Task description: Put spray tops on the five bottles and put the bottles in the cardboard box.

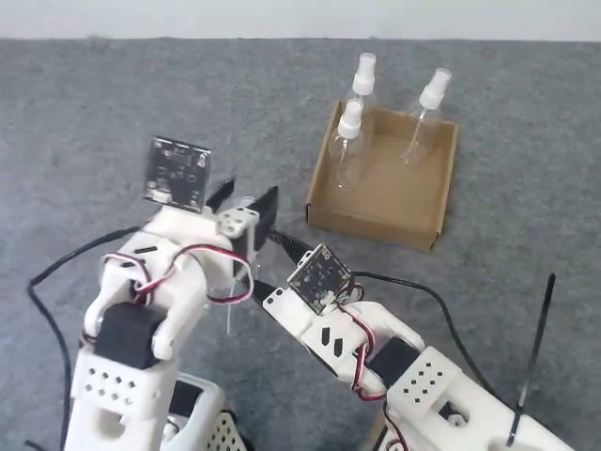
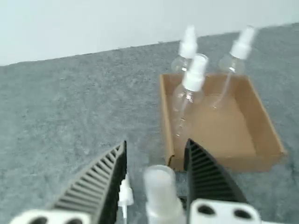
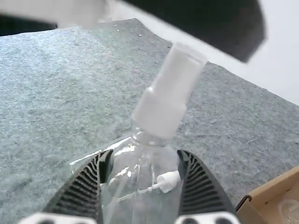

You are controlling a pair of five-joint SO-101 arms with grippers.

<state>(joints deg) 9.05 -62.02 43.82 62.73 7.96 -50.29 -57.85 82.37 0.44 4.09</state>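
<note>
- The right end effector (image 3: 145, 158) was closed on a clear bottle (image 3: 140, 182), one jaw on each side of its body, above the grey surface (image 1: 113, 103) near the cardboard box (image 1: 376, 221).
- A white spray top (image 3: 169, 91) sat on that bottle's neck.
- The left end effector (image 2: 156, 143) stood part open, its jaws on either side of the spray top without touching it.
- Two capped bottles stood inside the box, one near its left wall (image 1: 347, 150) and one at its far right corner (image 1: 423, 117).
- A third capped bottle (image 1: 363, 80) stood at the box's far edge; whether inside or behind, I cannot tell.
</note>
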